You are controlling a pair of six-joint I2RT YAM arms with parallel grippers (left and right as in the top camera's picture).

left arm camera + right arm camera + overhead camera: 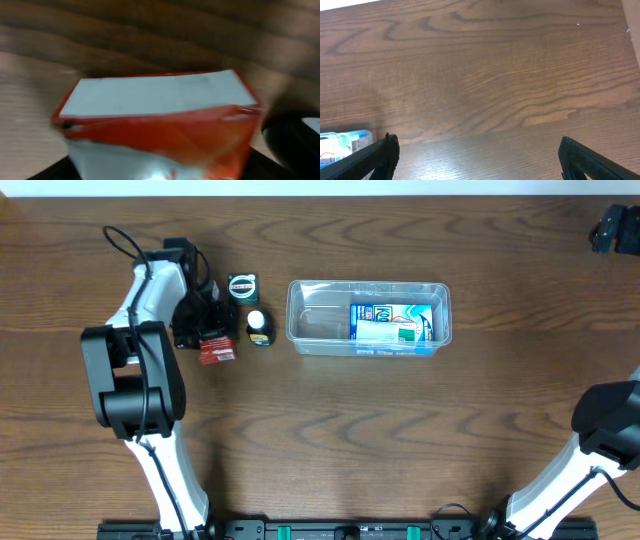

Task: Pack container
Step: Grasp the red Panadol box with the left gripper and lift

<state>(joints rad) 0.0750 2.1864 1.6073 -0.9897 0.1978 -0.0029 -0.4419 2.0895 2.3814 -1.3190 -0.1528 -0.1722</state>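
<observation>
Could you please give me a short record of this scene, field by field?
container: clear tub, mid-table
inside it: blue-and-white box
left of it: small bottle, dark box, red box
left gripper: at the red box, grip unclear
right gripper: open, holding nothing

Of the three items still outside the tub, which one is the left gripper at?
The red box, right at the left gripper; the small bottle and the dark square box sit apart from it, nearer the container.

Clear glossy plastic container [300,315]; wood-grain table [400,430]
</observation>
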